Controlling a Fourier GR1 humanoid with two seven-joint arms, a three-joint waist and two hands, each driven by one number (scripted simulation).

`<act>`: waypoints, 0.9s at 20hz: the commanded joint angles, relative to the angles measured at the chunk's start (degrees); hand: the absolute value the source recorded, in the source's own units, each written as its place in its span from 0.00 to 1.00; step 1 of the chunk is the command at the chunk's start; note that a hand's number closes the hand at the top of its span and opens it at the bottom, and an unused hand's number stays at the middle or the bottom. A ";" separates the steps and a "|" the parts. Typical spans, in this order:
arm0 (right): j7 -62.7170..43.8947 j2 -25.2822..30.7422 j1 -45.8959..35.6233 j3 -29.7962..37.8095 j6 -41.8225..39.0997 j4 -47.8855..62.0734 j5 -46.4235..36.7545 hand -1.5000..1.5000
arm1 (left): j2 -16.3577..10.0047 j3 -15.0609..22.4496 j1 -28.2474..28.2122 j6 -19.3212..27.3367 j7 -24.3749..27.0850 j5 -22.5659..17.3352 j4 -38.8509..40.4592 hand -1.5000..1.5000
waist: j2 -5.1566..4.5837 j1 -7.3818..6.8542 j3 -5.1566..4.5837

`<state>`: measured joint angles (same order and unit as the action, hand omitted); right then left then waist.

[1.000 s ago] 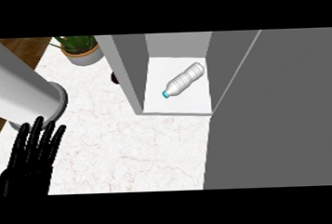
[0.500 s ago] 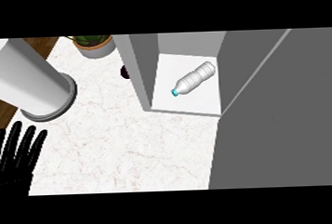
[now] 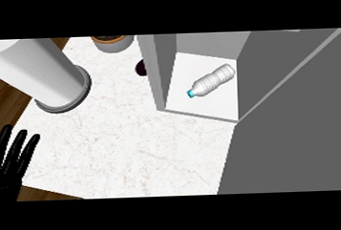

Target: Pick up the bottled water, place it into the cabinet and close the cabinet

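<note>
The bottled water lies on its side on the white floor of the cabinet, its blue cap pointing toward the front left. The grey cabinet door stands at the right, covering much of that side and clear of the opening. My left hand rests at the left edge, fingers straight and pointing up, holding nothing. No right hand shows in the head view.
A large grey cylinder on a round base stands at the upper left of the marble counter. A pot sits at the back. A small dark object lies beside the cabinet's left wall.
The view has shifted, so everything slides right. The door has stayed open at the cabinet. My left hand has drifted to the left edge and lower.
</note>
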<state>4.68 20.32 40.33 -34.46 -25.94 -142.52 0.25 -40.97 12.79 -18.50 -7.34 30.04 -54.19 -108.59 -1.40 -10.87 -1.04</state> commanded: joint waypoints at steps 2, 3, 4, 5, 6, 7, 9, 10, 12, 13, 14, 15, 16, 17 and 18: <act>-6.62 0.08 -6.52 -9.48 -3.27 -0.86 -1.57 1.00 | -1.33 -0.74 0.34 -1.83 -0.61 -0.71 -0.22 0.00 | -0.57 -2.04 -0.23; -7.11 0.60 -7.19 -9.17 -3.50 -1.26 -1.29 1.00 | -1.72 -1.23 0.34 -2.24 -0.49 -0.61 0.61 0.00 | -0.70 -2.39 -0.34; -7.54 1.74 -8.51 -8.53 -4.30 -0.11 -2.31 1.00 | -1.89 -1.11 0.37 -2.98 -0.94 -1.45 0.36 0.00 | -0.67 -2.99 -0.40; -7.83 2.25 -10.25 -7.47 -4.56 -0.61 -2.70 1.00 | -2.05 -0.91 0.42 -2.77 -0.79 -0.53 -0.01 0.00 | -0.59 -3.75 -0.42; -8.57 3.78 -11.60 -6.83 -5.62 -0.91 -3.15 0.00 | -2.28 -1.16 0.70 -3.06 -1.22 -1.22 0.26 0.00 | -0.63 -3.81 -0.50; -8.15 4.17 -12.97 -6.16 -5.95 -1.05 -3.31 0.00 | -2.76 -1.40 0.86 -2.95 -1.54 -1.06 0.40 0.00 | -0.58 -4.47 -0.60; -8.82 5.39 -14.76 -5.40 -6.53 -1.91 -2.87 1.00 | -3.24 -2.00 0.84 -3.65 -1.49 -1.42 0.40 0.00 | -0.21 -4.54 -0.58; -8.61 4.38 -16.31 -5.19 -5.84 -0.99 -2.53 1.00 | -2.97 -2.40 1.58 -3.21 -1.38 -1.57 0.90 0.00 | -0.60 -4.37 -0.62; -9.61 3.78 -17.82 -5.78 -5.41 -0.73 -1.30 1.00 | -3.20 -2.95 1.00 -4.33 -1.04 -2.14 1.50 0.00 | -0.40 -4.57 -0.66; -10.34 3.57 -18.14 -5.69 -4.88 -0.58 -1.31 1.00 | -3.03 -2.16 0.58 -4.50 -1.27 -2.02 0.97 0.00 | -0.21 -4.42 -0.70; -10.87 3.53 -19.18 -5.52 -4.85 -0.09 -1.22 1.00 | -3.05 -2.59 1.71 -3.92 -1.50 -2.17 1.08 0.00 | -0.57 -3.74 -0.68; -11.65 3.77 -19.98 -5.26 -4.89 0.23 -1.31 1.00 | -3.85 -3.22 1.38 -4.17 -1.74 -2.20 1.47 0.00 | -0.50 -4.20 -0.70; -12.14 3.68 -20.90 -5.85 -5.18 0.30 -0.73 1.00 | -3.26 -2.55 1.32 -4.24 -1.80 -2.41 1.46 0.00 | -0.58 -3.91 -0.69; -12.75 4.27 -21.90 -5.41 -5.64 0.14 -0.71 1.00 | -3.44 -2.74 1.27 -4.39 -1.80 -2.37 1.77 0.00 | -0.64 -4.46 -0.85; -13.12 3.88 -22.89 -5.77 -5.56 0.76 -0.92 1.00 | -3.42 -2.90 1.71 -4.59 -1.90 -2.77 1.95 0.00 | -0.57 -3.77 -0.79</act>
<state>-2.92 24.57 21.57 -33.18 -29.60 -141.99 1.15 -44.18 10.22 -17.21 -11.43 28.44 -56.39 -107.19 -1.86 -14.87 -1.69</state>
